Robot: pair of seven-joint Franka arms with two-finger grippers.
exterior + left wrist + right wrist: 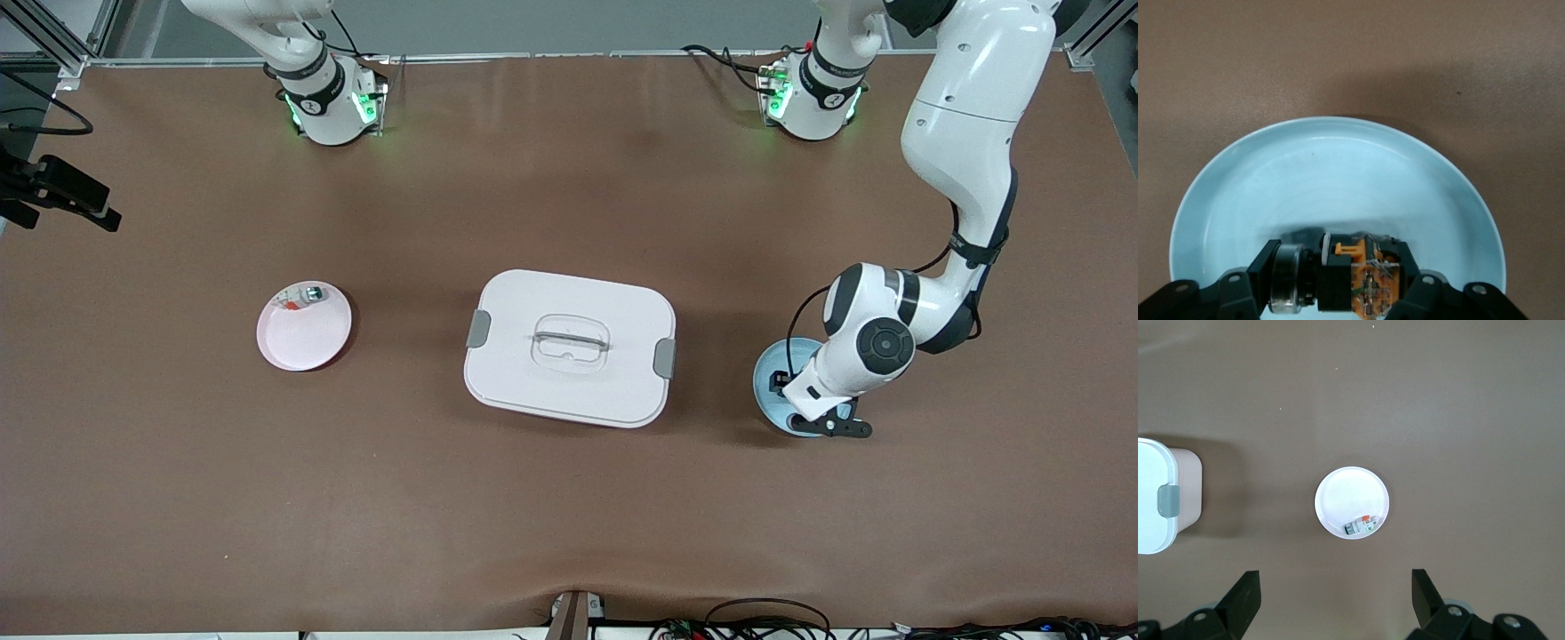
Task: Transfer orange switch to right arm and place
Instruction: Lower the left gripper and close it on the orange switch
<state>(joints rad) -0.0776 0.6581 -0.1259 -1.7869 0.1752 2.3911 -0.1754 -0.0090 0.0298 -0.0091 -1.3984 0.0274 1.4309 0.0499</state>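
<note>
Upper frame: two glossy white jointed arms [965, 116] with black joint bands are showing green lights at their bases [805, 93]. Thin black cables are trailing along them. Matte black gripper fingers [1245, 600], screws visible.

Brown table [569, 533], cables [765, 622] along near edge

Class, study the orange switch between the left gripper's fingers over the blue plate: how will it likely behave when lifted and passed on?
The orange switch looks rigid and blocky, so it probably will not flex in the left gripper. Being smaller than the blue plate, it is likely light. Its round silver end might let it roll if dropped.
</note>
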